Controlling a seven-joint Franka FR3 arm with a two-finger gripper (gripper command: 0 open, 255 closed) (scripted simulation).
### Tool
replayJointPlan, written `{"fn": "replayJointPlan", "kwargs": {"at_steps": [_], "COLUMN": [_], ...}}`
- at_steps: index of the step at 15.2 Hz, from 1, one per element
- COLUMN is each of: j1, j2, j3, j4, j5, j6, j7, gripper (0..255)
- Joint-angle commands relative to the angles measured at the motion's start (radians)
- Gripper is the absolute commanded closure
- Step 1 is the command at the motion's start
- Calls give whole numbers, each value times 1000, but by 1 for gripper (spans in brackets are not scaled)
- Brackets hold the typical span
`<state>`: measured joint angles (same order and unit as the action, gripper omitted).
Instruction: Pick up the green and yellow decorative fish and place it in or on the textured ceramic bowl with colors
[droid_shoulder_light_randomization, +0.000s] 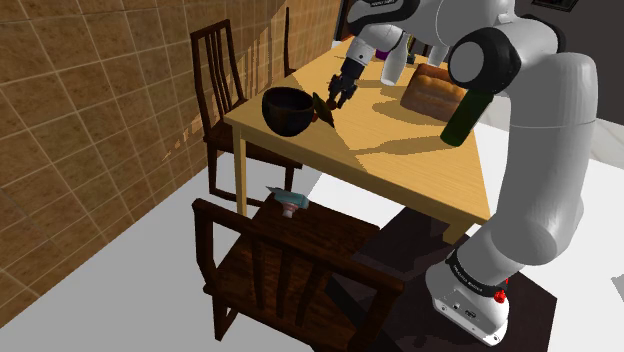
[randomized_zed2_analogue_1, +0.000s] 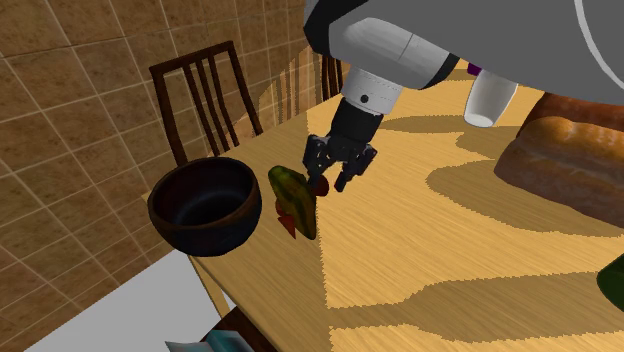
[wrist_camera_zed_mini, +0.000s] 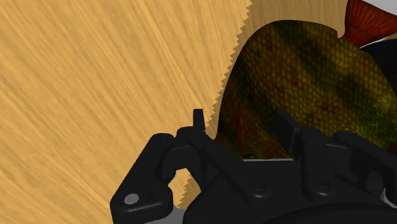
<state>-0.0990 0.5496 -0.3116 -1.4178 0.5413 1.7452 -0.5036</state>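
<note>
The wooden table (randomized_zed2_analogue_1: 450, 262) bears a scaly green-yellow, red-finned fish (randomized_zed2_analogue_1: 293, 202) beside the parted end effector (randomized_zed2_analogue_1: 331, 181).

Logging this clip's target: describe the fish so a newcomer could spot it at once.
On the wooden table, near the corner beside the dark bowl, the fish sits right by the gripper. It alone is green-yellow, scaled, with red fins.

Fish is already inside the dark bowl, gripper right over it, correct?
Not quite. The fish is not inside the dark bowl; it stands on the table just beside the bowl, as the second exterior view shows. The gripper is beside the fish, not over the bowl.
</note>
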Motion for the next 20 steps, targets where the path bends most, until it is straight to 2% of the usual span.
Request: {"fn": "replayJointPlan", "kwargs": {"at_steps": [1, 9, 20], "j1": [0, 0, -11], "j2": [0, 0, -27], "j3": [0, 0, -6], "j4": [0, 0, 104], "j5": [0, 0, -16], "j6": [0, 0, -119], "j7": [0, 0, 50], "gripper": [255, 255, 255]}}
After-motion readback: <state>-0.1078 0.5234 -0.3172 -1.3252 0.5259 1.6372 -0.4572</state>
